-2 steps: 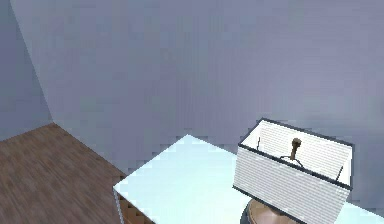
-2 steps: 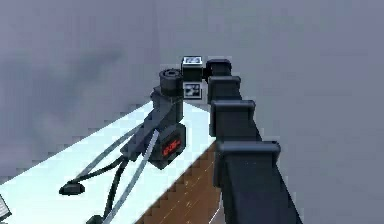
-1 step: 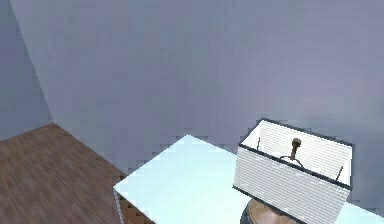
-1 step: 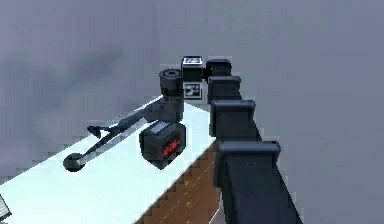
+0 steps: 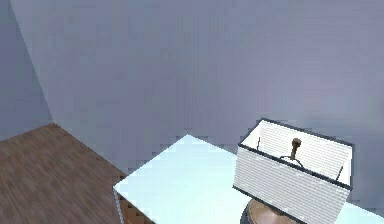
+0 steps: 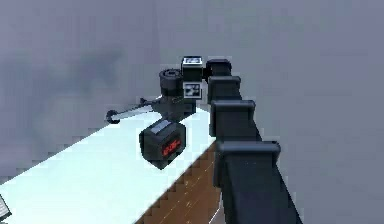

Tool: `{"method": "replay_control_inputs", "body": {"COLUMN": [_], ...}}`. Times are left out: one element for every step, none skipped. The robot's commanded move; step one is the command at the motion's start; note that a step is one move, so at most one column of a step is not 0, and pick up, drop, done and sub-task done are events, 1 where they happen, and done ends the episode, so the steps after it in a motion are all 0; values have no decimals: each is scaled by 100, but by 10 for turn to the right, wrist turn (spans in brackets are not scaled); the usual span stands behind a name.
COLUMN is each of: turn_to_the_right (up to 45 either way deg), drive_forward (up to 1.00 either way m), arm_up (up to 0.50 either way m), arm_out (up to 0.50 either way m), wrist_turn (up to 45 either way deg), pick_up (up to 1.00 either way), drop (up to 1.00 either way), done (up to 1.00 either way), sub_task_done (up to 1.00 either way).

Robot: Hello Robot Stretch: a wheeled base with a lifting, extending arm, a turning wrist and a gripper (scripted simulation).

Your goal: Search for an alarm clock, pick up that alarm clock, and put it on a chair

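Gripper (image 6: 115,114): seen centre-left against the white table (image 6: 80,175); finger state and load could not be told.
Alarm clock (image 6: 165,140): dark, red-faced, tilted at centre.

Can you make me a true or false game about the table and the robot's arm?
1. A lamp with a white shade stands on the white table. True.
2. The floor is green carpet. False: it is brown wood.
3. The alarm clock is a dark little box with a red front. True.
4. The robot's arm is bright yellow. False: it is a dark square bar.
5. The wall behind the table is blue-grey. True.
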Motion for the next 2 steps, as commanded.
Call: {"method": "replay_control_inputs", "body": {"turn_to_the_right": [0,0], "drive_forward": [0,0], "arm_up": [0,-28], "arm_out": [0,0], "wrist_turn": [180,0], "pick_up": [0,0], "drop": [0,0], "done": [0,0], "sub_task_done": [0,0]}}
